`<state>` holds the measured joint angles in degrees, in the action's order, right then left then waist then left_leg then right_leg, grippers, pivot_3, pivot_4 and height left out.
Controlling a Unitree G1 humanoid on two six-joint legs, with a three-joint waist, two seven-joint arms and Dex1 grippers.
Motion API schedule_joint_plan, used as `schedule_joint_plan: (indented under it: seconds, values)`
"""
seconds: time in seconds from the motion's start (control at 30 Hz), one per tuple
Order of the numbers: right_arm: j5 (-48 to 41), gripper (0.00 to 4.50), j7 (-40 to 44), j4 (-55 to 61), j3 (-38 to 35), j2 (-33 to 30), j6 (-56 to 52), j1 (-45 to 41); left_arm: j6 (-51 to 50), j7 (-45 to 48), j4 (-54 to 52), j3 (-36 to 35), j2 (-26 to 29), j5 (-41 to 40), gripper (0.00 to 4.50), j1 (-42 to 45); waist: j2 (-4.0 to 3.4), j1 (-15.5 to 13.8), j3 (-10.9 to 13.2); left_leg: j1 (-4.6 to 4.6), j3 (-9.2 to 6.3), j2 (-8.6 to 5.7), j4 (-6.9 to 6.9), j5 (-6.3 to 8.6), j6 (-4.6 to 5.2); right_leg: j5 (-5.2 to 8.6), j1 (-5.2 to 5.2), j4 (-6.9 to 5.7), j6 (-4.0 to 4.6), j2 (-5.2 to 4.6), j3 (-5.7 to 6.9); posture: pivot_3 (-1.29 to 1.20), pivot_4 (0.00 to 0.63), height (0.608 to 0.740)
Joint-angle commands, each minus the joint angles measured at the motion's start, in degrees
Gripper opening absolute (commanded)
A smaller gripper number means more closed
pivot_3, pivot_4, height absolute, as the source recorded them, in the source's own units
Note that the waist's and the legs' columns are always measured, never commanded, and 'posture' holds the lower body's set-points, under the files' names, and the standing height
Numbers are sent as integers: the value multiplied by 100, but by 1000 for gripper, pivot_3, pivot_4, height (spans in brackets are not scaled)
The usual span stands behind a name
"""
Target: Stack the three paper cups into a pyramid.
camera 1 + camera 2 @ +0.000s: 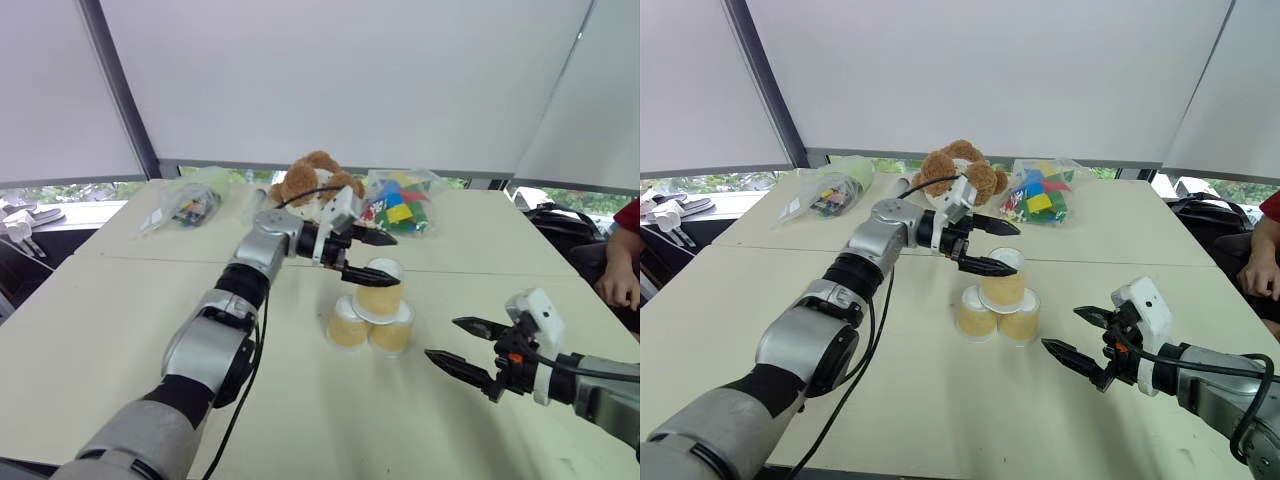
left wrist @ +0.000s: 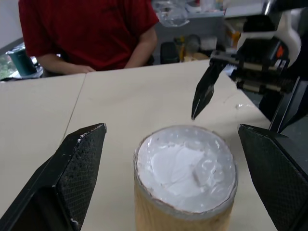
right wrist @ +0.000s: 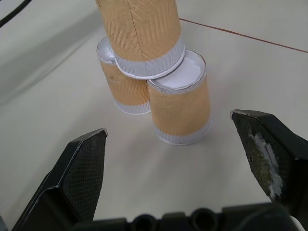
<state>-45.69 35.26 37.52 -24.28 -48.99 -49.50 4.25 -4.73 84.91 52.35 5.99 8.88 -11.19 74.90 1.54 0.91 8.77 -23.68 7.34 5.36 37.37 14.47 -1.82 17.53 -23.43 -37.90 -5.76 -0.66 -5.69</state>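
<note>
The three paper cups stand upside down as a pyramid in the middle of the table. Two base cups [image 1: 348, 325] [image 1: 392, 330] sit side by side, and the top cup [image 1: 382, 290] rests across their white bottoms. My left gripper [image 1: 385, 257] is open around the top cup, reaching in from the left. In the left wrist view its fingers [image 2: 72, 168] stand well clear on either side of the top cup [image 2: 185, 178]. My right gripper [image 1: 442, 338] is open with nothing in it, a little to the right of the pyramid and pointing at it. The right wrist view shows the pyramid [image 3: 180, 106] ahead of it.
A brown teddy bear [image 1: 312, 180] sits at the back of the table. Beside it lies a clear bag of coloured blocks [image 1: 400, 205], and another plastic bag [image 1: 185, 205] lies at the back left. A person in a red shirt [image 2: 91, 29] sits at the right edge, one hand [image 1: 620, 285] just off the table.
</note>
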Motion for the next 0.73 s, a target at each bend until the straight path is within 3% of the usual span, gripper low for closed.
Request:
schedule_joint_plan:
  seconds: [0.03,0.23,0.47,0.57,0.73]
  values:
    - [64,4500,94,-64,-9,-64,159,-120,-462,159,-699,-204,308,-318,4481,-46,-1,10,0,0,0,0,-1,0,0,0,-1,-1,0,0,0,0,150,740]
    - [113,4500,265,-255,-192,-34,286,10,-1696,-364,-1678,-672,1357,-624,4481,-561,-3,23,-2,3,0,1,-2,0,0,0,-1,-4,-1,0,0,0,150,740]
    - [161,4500,589,-726,-668,-115,414,300,-3042,-1251,-4616,-836,2716,-684,4481,-3476,-10,10,-5,16,6,8,-3,-2,-2,3,7,-16,-7,-2,-1,0,150,740]
    - [218,4500,752,-924,-659,-188,438,325,-3652,-1795,-5796,-1147,2872,-965,4481,-4685,-2,-50,-2,14,3,9,11,-2,-4,4,15,-17,-7,-5,3,0,150,740]
    - [414,4500,936,-1323,-445,-153,600,320,-3849,-2692,-6766,-1544,2706,-1160,4481,-5798,1,-57,-5,15,-8,8,46,3,5,8,41,-16,2,-7,6,0,150,740]
